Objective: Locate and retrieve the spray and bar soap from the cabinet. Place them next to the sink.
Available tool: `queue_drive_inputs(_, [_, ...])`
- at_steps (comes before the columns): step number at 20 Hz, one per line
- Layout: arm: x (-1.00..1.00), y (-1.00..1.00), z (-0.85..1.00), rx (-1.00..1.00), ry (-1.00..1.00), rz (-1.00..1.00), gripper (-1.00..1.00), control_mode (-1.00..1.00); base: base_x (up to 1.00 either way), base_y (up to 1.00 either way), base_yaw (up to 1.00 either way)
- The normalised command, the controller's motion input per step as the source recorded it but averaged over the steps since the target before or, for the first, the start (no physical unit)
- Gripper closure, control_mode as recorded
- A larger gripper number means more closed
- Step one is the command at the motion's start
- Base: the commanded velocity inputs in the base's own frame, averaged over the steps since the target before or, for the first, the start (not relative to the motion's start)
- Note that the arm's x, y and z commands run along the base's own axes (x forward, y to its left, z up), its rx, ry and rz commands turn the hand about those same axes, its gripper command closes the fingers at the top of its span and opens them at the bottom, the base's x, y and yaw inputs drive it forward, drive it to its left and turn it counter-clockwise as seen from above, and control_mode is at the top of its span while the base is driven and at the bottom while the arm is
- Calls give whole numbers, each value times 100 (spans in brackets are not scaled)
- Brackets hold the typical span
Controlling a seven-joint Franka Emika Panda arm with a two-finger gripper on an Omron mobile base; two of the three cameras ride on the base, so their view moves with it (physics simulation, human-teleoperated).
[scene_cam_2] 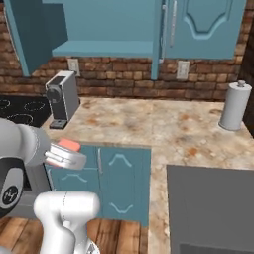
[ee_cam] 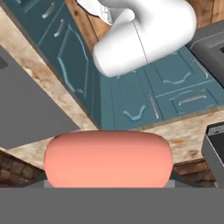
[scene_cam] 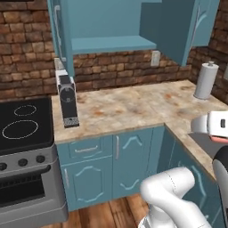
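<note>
The gripper (scene_cam_2: 67,151) grasps the soap (ee_cam: 108,158) near the sink (scene_cam_2: 211,208): light, stiff, probably slippery; flat faces hold best.

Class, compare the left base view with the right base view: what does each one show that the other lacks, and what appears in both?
Left base view alone: the stove's front with its knobs, below the cooktop.

Right base view alone: a wide stretch of the dark grey sink at lower right.

Both: the salmon bar soap held at the gripper, the open teal cabinet with a bare shelf, the coffee machine, the paper towel roll, the speckled counter and the brick wall.
</note>
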Motion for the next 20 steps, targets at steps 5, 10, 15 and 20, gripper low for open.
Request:
queue_drive_inputs(5, [0,0,0,0,0,0,100,100,-21,10,-37])
queue_drive_inputs(10, [0,0,0,0,0,0,100,100,-22,8,-40])
queue_drive_inputs(15, [0,0,0,0,0,0,100,100,-28,4,-40])
queue_drive_inputs(20, [0,0,0,0,0,0,100,100,-26,1,-39])
